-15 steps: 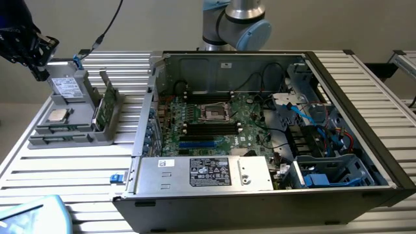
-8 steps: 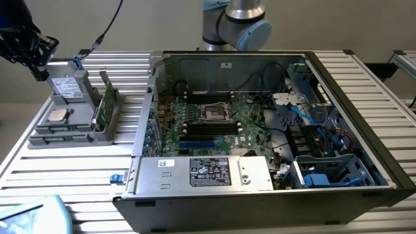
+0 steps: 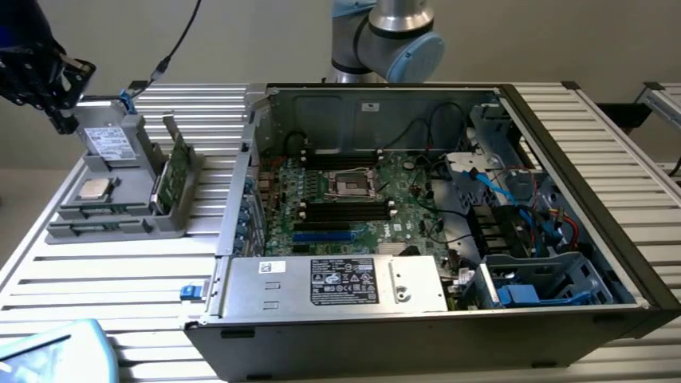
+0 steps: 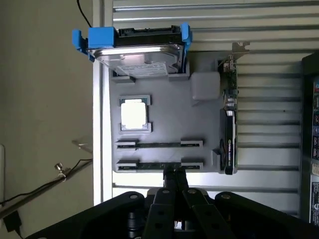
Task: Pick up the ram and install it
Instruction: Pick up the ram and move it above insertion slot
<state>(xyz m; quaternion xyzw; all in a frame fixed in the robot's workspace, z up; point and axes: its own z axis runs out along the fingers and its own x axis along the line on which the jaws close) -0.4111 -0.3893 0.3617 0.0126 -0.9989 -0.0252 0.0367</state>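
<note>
Two thin dark-green ram sticks lie flat in slots of a grey holder tray; the second stick is the one closest to my fingertips. In the exterior view the ram sits at the tray's near end, on the table to the left of the open computer case. My gripper hovers above the tray with its black fingers pressed together and nothing between them. In the exterior view the gripper hangs high over the tray's near end. Black memory slots lie on the motherboard.
The tray also carries a hard drive in blue brackets, a square silver CPU and a taller green card standing on edge. A power supply box and cables crowd the case. A light blue object is at the table's near corner.
</note>
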